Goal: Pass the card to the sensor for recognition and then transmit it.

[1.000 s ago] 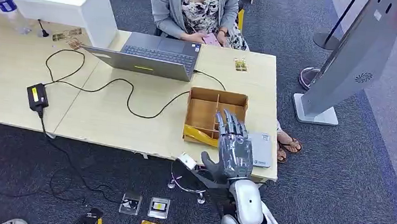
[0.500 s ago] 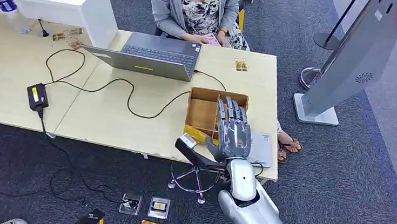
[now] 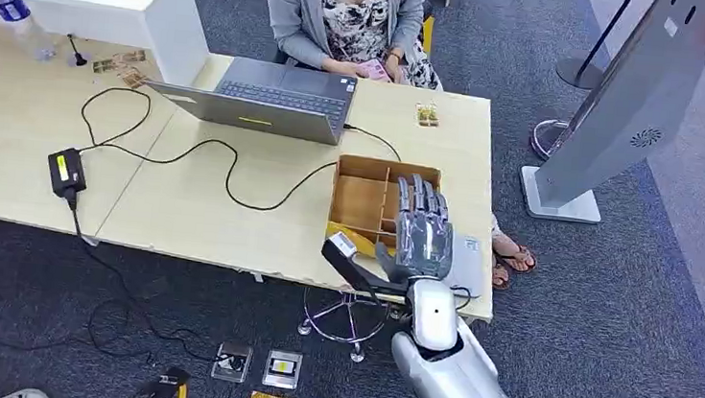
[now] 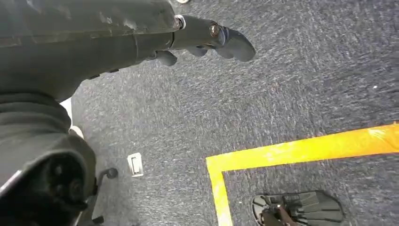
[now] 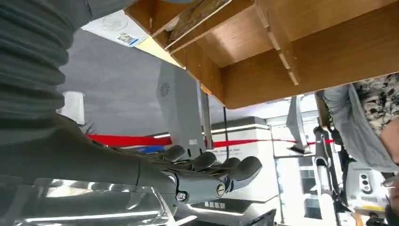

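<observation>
A: R hand [image 3: 419, 239] state?

B: Fingers straight, spread, nothing in them. Palm down, over the right half of the wooden box [image 3: 365, 171], near right part of counter [image 3: 204, 205]. Fingertips point far.

A: Card?

B: Can't pick it out in any view. Judgement: it sits in a box compartment under or just beside the fingers, so it lies below the palm. The coming move would be a short drop, not a reach.

A: Axis?

B: Dividers [image 5: 277, 42] run mostly near-far, so a card stood in a slot prob. has its long edge along the fingers. Grip would need to come across the thin faces.

A: Sensor?

B: Flat grey unit [image 3: 469, 257], touching or just beside the box's right wall, beside the R hand. Prob. the reader; not certain.

A: L hand [image 4: 207, 40]?

B: Hangs over the carpet floor [image 4: 306, 84], holds nothing. Fingers bent; can't tell if apart. R arm far nearer.

A: Materials?

B: Box is thin matte ply with square cells. Counter is pale smooth laminate. Hand is silver-grey hard shell, so a thin card may slip.
</observation>
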`<action>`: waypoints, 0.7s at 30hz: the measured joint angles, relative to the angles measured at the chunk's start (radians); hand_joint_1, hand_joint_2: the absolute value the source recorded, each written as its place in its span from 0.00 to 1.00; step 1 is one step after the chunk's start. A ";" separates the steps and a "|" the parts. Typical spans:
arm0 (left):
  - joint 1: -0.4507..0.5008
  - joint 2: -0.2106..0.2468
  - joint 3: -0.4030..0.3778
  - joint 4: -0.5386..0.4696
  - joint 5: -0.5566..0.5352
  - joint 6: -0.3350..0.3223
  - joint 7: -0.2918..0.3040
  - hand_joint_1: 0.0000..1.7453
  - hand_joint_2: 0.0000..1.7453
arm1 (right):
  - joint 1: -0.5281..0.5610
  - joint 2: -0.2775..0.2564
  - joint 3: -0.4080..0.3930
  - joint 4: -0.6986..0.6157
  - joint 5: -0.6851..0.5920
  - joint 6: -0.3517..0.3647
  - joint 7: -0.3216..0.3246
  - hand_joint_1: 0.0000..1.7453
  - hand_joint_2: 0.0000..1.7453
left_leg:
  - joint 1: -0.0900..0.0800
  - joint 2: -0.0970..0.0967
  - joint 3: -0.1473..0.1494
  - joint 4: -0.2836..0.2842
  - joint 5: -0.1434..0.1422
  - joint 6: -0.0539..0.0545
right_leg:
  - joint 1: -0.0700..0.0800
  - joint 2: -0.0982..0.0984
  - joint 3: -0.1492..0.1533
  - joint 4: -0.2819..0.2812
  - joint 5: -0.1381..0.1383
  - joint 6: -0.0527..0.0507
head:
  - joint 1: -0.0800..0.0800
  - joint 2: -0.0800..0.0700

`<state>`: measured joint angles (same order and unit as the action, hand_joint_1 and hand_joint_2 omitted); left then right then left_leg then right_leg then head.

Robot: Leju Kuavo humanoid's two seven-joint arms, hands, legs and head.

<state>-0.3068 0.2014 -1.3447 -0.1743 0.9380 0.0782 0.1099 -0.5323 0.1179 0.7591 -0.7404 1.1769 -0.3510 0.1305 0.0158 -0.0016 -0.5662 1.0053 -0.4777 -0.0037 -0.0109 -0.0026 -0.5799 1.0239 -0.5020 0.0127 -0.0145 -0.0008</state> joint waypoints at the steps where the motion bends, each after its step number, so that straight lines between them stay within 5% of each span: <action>1: -0.001 0.000 0.000 0.000 0.000 -0.002 -0.002 0.00 0.00 | -0.003 -0.001 -0.006 0.003 0.000 0.000 0.000 0.00 1.00 | 0.000 0.000 0.000 0.000 0.000 0.000 | 0.000 0.000 0.000 0.000 0.000 0.000 | 0.000 0.000; 21: 0.005 0.000 -0.017 0.000 0.022 0.019 0.005 0.00 0.00 | -0.007 0.014 -0.031 0.060 0.031 -0.014 -0.038 0.00 1.00 | 0.000 0.000 0.000 0.000 0.000 0.000 | 0.000 0.000 0.000 0.000 0.000 0.000 | 0.000 0.000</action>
<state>-0.3022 0.2018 -1.3619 -0.1743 0.9605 0.0977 0.1145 -0.5394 0.1320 0.7278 -0.6806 1.2081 -0.3651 0.0924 0.0158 -0.0016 -0.5665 1.0052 -0.4778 -0.0037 -0.0109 -0.0024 -0.5799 1.0239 -0.5021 0.0127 -0.0141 -0.0008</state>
